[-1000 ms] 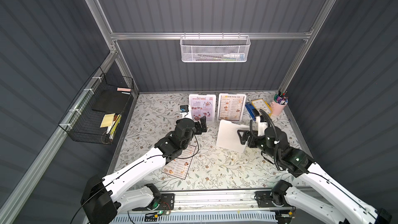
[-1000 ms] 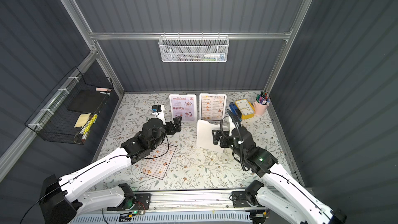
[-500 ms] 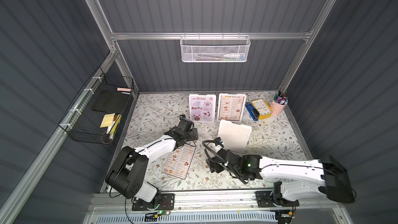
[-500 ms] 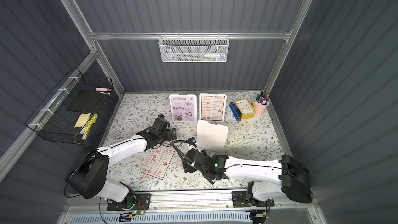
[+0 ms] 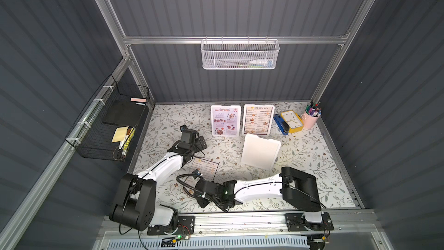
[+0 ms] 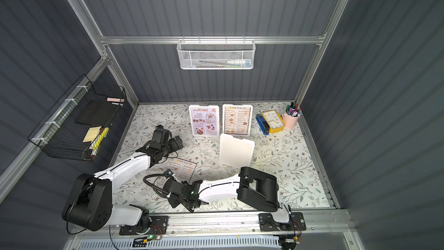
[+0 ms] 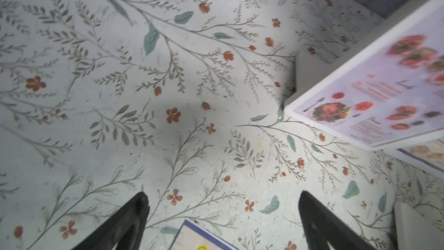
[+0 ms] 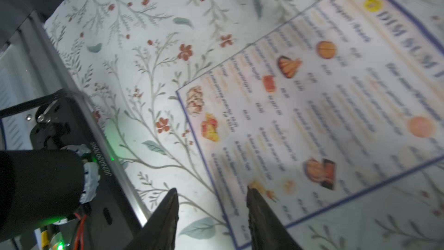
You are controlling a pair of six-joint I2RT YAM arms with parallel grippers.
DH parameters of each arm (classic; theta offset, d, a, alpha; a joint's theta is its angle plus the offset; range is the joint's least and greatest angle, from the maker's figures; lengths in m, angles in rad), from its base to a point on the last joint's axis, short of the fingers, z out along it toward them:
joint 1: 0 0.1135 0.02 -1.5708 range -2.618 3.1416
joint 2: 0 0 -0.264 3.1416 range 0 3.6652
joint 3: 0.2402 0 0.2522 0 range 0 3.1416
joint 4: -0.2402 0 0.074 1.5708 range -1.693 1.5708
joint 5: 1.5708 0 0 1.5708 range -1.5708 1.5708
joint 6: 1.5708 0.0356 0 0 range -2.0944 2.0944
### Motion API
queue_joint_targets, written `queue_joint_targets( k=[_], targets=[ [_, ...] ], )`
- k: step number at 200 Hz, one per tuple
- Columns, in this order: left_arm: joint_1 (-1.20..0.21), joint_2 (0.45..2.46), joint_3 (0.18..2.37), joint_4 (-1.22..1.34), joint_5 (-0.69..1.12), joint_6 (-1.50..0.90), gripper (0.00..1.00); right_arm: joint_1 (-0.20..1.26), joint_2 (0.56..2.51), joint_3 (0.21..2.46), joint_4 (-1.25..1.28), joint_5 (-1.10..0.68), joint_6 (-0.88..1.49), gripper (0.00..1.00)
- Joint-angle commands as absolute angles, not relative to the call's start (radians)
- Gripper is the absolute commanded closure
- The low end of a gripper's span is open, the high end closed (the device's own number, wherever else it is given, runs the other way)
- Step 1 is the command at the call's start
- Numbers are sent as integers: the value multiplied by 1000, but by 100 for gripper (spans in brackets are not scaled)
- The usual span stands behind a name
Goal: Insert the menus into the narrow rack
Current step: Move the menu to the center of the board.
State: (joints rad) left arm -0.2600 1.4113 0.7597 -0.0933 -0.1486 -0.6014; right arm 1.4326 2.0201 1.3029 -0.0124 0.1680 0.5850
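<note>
One "DIM SUM INN" menu [image 5: 206, 167] [image 8: 324, 107] lies flat on the floral table. My right gripper [image 8: 211, 188] [image 5: 197, 181] hovers low over its near corner, jaws partly apart and straddling the sheet's short bottom edge, with nothing clamped. My left gripper [image 7: 223, 193] [image 5: 200, 141] is wide open just beyond that menu's far corner [image 7: 199, 239], holding nothing. A lavender menu [image 5: 225, 120] [image 7: 384, 92] and another "DIM SUM INN" menu [image 5: 258, 119] stand in white holders at the back. The narrow white mesh rack [image 5: 239, 55] hangs on the back rail.
A blank white holder [image 5: 260, 151] leans mid-table, right of the flat menu. A blue stapler [image 5: 281, 124], a yellow clock [image 5: 292, 121] and a pink pen cup [image 5: 311, 117] sit at the back right. A black wire basket [image 5: 113, 126] hangs on the left wall.
My right arm left the blank holder, swung left and came down to the flat menu, its jaws narrowing. My left arm dropped low and drew back to the left, still open.
</note>
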Motion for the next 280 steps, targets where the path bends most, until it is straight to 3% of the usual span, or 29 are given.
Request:
queue_joint_targets(
  k=[1,49,141,195,221,280],
  targets=[
    [-245,1457,752,-150,-169,-664,1,1453,2084,1369,-5,116,571,51],
    [-243,1526,757,-219,-217,-734,1,1440,2140,1350,-10,154,611,51],
    [-244,1573,741,-203,-155,-696,1,1310,2065,1151,55,170,666,51],
    [-245,1570,735,-212,-113,-625,1,1302,1947,1151,-13,224,613,39],
    [-262,1576,744,-225,-90,-615,1,1251,1875,1123,-44,239,632,38],
    [-306,1585,752,-243,-97,-626,15,1107,1892,1127,-60,196,661,40]
  ],
)
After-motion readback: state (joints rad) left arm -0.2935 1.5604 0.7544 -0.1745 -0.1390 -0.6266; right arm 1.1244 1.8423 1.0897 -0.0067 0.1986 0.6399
